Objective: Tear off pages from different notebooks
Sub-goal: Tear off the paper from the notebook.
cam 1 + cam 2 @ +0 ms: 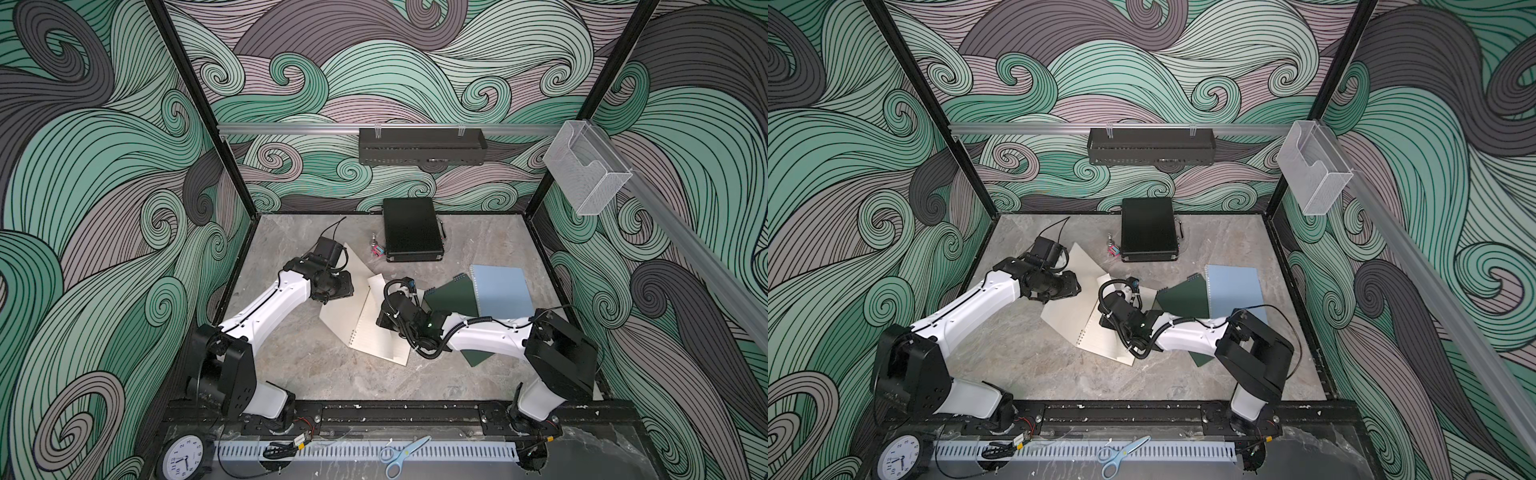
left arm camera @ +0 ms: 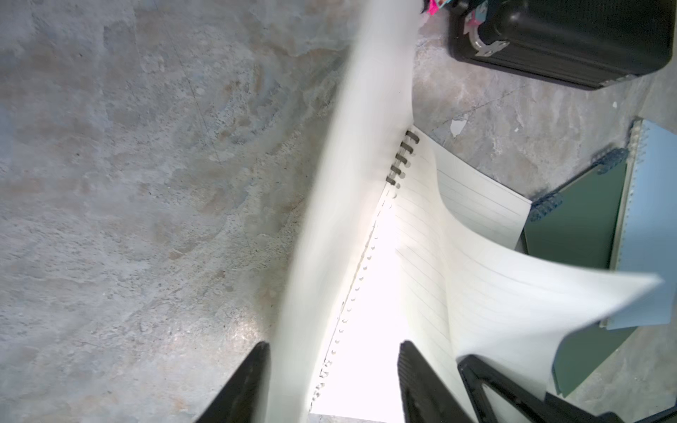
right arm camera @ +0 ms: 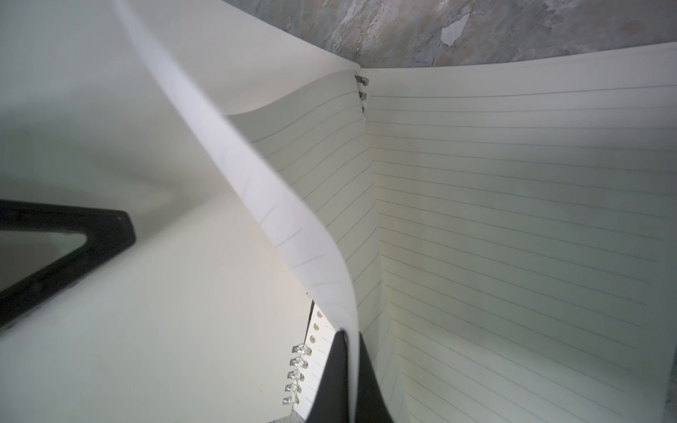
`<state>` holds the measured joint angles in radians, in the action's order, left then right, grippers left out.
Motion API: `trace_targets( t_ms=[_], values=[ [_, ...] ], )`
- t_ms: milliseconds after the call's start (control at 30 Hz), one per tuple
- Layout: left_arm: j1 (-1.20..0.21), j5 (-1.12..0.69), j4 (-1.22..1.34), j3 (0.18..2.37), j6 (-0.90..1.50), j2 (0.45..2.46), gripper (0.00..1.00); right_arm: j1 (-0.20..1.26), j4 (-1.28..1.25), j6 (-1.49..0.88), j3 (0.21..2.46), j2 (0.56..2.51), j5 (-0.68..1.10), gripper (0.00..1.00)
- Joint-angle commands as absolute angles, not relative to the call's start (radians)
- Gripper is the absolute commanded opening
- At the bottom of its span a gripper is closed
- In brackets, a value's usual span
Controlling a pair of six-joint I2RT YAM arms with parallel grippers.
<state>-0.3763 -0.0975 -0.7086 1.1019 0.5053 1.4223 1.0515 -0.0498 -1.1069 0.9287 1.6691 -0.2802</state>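
Jaws of the left gripper [image 2: 331,346] stand apart, with a pale, blurred sheet [image 2: 351,183] upright between them and no pinch visible. Whether that sheet is a loose page or the beige cover cannot be told. This arm hovers to the near left of the black case [image 1: 411,232].

On the near side of the case, the open beige notebook [image 1: 376,336] lies on the worktop [image 1: 316,374] with its lined leaves up. Over it, the right gripper [image 3: 346,340] is clamped tight on one page [image 3: 285,219], which curls up from the spiral [image 2: 403,154] in a soft arc.

To the near right of the case, the dark green notebook [image 1: 451,297] and the light blue notebook [image 1: 500,291] lie overlapping, and neither is held.

The paper looks thin, light and limp. It will likely bend rather than carry a pull, and rip first at the punched holes. A hold close to the bound edge, drawn along the spiral, should part it cleanly, whereas a hold at the far corner risks a ragged tear. The notebook itself seems light enough to slide on the smooth stone-like worktop, so it probably needs pinning beside the rings.
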Motion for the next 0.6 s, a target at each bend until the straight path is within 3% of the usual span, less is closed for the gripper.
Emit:
trace_targets(
  t_ms=[0,100,333,567],
  values=[
    [-0.372,-0.104,-0.76,1.162,0.505,1.372,0.64,1.059,-0.043,-1.106,0.921,1.68,-0.266,0.0],
    [-0.372,-0.103,-0.774,1.169,0.507,1.358,0.66,1.059,-0.051,-1.109,0.914,1.681,-0.265,0.0],
    [-0.373,-0.122,-0.77,1.158,0.499,1.375,0.49,1.06,-0.056,-1.107,0.914,1.678,-0.265,0.0],
    [-0.372,-0.146,-0.772,1.169,0.48,1.401,0.45,1.059,-0.06,-1.105,0.922,1.683,-0.26,0.0]
  ],
)
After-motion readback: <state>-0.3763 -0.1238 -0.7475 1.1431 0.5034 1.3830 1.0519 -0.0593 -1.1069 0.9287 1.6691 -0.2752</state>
